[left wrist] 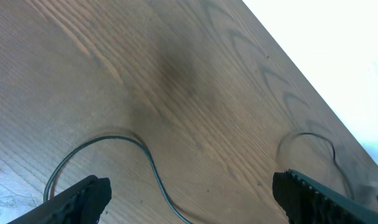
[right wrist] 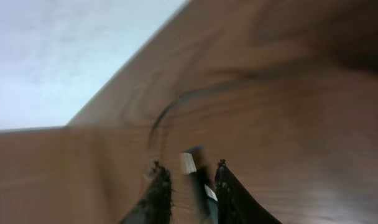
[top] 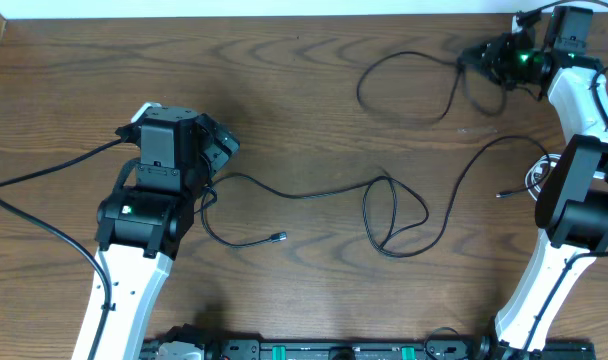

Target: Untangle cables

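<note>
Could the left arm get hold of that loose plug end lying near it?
Probably yes: the plug lies uncovered on the table, just beside the left arm, whose jaws stand open.

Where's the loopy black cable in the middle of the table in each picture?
Overhead: the loopy black cable crosses the table's middle.
Left wrist: the cable curves at bottom left.
Right wrist: not in it; another cable shows.
Shared landmark: the table's far edge.
</note>
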Robot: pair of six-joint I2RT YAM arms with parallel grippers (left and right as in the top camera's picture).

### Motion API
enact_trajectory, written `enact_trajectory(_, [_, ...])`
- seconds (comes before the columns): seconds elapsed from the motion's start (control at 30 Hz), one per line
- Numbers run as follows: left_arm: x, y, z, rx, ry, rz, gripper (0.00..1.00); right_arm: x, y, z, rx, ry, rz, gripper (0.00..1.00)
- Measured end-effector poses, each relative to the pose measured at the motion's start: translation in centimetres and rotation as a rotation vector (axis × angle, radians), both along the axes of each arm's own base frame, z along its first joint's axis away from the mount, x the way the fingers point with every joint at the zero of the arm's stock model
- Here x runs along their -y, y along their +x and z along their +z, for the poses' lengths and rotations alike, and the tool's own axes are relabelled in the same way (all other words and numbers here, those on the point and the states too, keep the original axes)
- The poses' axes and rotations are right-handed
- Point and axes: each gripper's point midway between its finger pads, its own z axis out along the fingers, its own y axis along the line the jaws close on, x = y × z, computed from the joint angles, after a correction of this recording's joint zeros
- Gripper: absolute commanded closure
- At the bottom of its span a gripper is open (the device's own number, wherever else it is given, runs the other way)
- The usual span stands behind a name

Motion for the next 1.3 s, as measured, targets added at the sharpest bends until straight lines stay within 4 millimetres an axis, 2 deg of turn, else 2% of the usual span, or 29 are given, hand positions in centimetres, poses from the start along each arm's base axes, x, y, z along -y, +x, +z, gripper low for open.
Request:
enact_trajectory(0.03, [0.0,0.0,0.0,0.000,0.000,0.000,0.10,0.4,-0.5,-0.7,-0.031,-0.031,-0.009,0.64])
enact_trajectory(0.07, [0.0,0.0,0.0,0.000,0.000,0.000,0.10,0.7,-0.9,-1.4,-0.058,-0.061,-0.014,0.52])
enact_trajectory(0.1, [0.0,0.0,0.0,0.000,0.000,0.000,0.10,1.0,-1.3,-2.0,-0.078,-0.097,-0.014,0.31])
enact_trajectory(0.17, [0.0,0.0,0.0,0.000,0.000,0.000,0.10,1.5,-1.9,-2.9,-0.098,-0.162,-0.001,0.05])
enact_trajectory(0.2, [0.0,0.0,0.0,0.000,0.000,0.000,0.10,1.6,-2.0,-3.1,-0.100,-0.184,0.007,0.01])
enact_trajectory(0.33, [0.0,0.0,0.0,0.000,0.000,0.000,0.10,1.8,-2.4,-3.7,-0.101,-0.262,0.039,0.01])
enact_trajectory(0.43, [0.0,0.0,0.0,0.000,0.000,0.000,0.10,2.6,-3.2,-4.7,-0.175,-0.310,-0.007,0.01])
enact_trajectory(0.63, [0.0,0.0,0.0,0.000,0.000,0.000,0.10,6.6,-3.8,-5.9,-0.256,-0.505,-0.140,0.01])
enact_trajectory(0.83, [0.0,0.0,0.0,0.000,0.000,0.000,0.10,8.8,-3.8,-6.5,-0.275,-0.614,-0.192,0.16])
enact_trajectory(1.03, [0.0,0.0,0.0,0.000,0.000,0.000,0.10,9.7,-4.4,-9.7,-0.342,-0.666,-0.196,0.33])
enact_trajectory(1.07, [0.0,0.0,0.0,0.000,0.000,0.000,0.10,9.7,-4.3,-9.6,-0.337,-0.664,-0.197,0.36])
enact_trajectory(1.1, [0.0,0.0,0.0,0.000,0.000,0.000,0.10,9.7,-4.3,-9.6,-0.341,-0.666,-0.197,0.46])
enact_trajectory(1.2, [0.0,0.0,0.0,0.000,0.000,0.000,0.10,9.9,-4.6,-10.0,-0.359,-0.685,-0.194,0.96])
enact_trajectory(1.3, [0.0,0.0,0.0,0.000,0.000,0.000,0.10,10.1,-5.0,-10.1,-0.380,-0.688,-0.197,0.99])
